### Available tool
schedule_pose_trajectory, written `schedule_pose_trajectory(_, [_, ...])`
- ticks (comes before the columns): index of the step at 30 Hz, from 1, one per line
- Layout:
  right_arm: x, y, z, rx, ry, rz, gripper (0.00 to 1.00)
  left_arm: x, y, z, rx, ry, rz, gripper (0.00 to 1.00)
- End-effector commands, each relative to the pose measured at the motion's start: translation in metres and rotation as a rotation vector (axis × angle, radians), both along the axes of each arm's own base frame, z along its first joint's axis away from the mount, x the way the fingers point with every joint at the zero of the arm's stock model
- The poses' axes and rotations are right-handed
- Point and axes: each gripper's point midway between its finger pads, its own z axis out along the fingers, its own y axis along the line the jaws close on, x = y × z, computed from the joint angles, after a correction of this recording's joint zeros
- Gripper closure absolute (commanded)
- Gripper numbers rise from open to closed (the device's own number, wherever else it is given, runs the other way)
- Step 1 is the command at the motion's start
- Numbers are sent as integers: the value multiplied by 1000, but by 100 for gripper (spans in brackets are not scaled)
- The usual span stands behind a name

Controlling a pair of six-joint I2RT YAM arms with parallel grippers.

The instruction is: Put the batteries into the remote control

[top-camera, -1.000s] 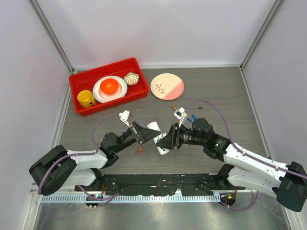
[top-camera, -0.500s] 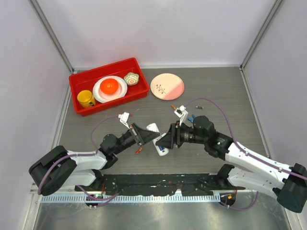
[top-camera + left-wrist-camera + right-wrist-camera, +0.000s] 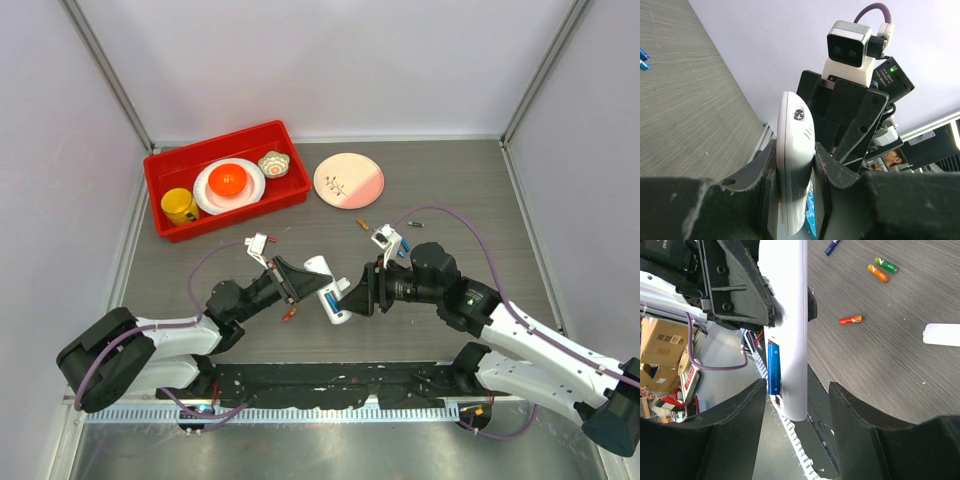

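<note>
My left gripper (image 3: 305, 278) is shut on the white remote control (image 3: 326, 285), holding it up off the table, tilted, with its back toward the right arm. One blue battery (image 3: 773, 367) sits in the recessed bay near the remote's (image 3: 790, 315) free end. My right gripper (image 3: 358, 292) is open. Its fingers straddle the remote's end without touching it. In the left wrist view the remote (image 3: 792, 165) is pinched between both pads, with a blue patterned thing in the background beside it. Loose batteries lie on the table: red (image 3: 850, 319), orange (image 3: 878, 273), green (image 3: 886, 264).
A loose white cover piece (image 3: 942, 335) lies on the table. More batteries lie behind the right arm: orange (image 3: 363, 224), blue (image 3: 400, 248), dark (image 3: 415, 224). A red bin (image 3: 160, 165) holding a yellow mug (image 3: 180, 206) and dishes stands back left, beside a pink plate (image 3: 348, 180).
My right gripper has opened and drawn back to the right, off the remote. The blue battery now shows in the bay. The left gripper has kept its hold.
</note>
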Motion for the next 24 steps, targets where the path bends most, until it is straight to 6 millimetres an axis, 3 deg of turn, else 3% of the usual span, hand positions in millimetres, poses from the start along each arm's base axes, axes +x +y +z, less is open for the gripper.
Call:
schedule_pose_trajectory(1, [3,-2,10,15,-47,-7,42,-17,16,69,-217,-200,-10,100])
schedule_pose_trajectory(11, [16,-4,8,-15,-42,-77,47,-17,13,66,-208,-187,-23,100])
schedule_pose_trajectory(24, [17,1,13,11,-35,-70,44,-14,9,65,-201,-176,-25,100])
